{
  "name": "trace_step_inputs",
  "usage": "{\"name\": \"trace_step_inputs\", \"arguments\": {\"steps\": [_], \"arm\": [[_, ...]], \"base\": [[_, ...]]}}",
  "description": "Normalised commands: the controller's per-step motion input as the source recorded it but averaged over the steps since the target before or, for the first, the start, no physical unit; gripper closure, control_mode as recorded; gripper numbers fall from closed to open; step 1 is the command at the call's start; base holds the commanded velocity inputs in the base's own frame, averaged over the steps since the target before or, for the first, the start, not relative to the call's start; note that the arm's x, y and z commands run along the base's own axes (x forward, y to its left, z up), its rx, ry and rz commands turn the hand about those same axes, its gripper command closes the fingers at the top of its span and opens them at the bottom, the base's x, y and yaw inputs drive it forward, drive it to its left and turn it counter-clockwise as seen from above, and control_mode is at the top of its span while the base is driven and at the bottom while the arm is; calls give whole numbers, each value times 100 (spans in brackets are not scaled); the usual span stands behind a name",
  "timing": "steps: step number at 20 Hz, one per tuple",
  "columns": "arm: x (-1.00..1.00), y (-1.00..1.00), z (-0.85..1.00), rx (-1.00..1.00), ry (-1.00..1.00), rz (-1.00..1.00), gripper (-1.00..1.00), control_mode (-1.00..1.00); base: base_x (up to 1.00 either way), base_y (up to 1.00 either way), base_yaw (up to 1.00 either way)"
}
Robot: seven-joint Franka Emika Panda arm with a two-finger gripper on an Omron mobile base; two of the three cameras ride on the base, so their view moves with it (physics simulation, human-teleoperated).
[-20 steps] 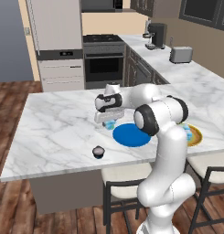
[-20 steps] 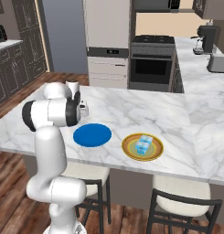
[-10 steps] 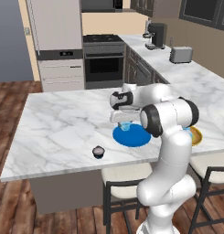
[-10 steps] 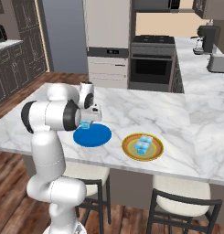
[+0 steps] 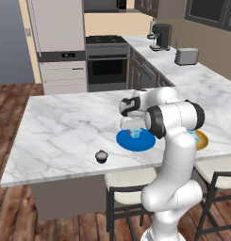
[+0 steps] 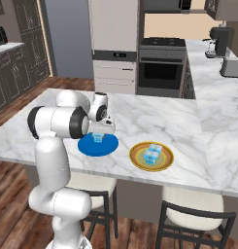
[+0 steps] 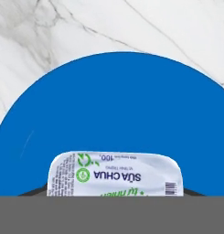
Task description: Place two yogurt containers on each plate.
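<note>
Hand view shows the gripper clamped on a pale blue yogurt cup over the bright blue plate, so the robot should lower it squarely onto the plate's middle, leaving room for the dark cup.

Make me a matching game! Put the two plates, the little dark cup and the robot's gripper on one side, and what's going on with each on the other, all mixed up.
Things:
1. blue plate
2. yellow-rimmed plate
3. dark yogurt cup
4. gripper

States:
A. alone on the bare marble counter
B. has two pale blue yogurt cups on it
C. shut on a pale blue yogurt cup
D. right under the held cup

Pairs: 1-D, 2-B, 3-A, 4-C
</note>
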Motion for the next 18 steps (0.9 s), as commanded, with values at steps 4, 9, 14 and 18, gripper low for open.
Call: {"name": "trace_step_inputs", "arguments": {"steps": [4, 9, 14, 18], "arm": [[0, -2, -1, 0, 0, 0, -100, -100], [0, 0, 0, 0, 0, 0, -100, -100], [-2, 0, 2, 0, 0, 0, -100, -100], [-1, 0, 40, 0, 0, -2, -100, -100]], "base": [[0, 0, 0], [0, 0, 0], [0, 0, 0], [0, 0, 0]]}}
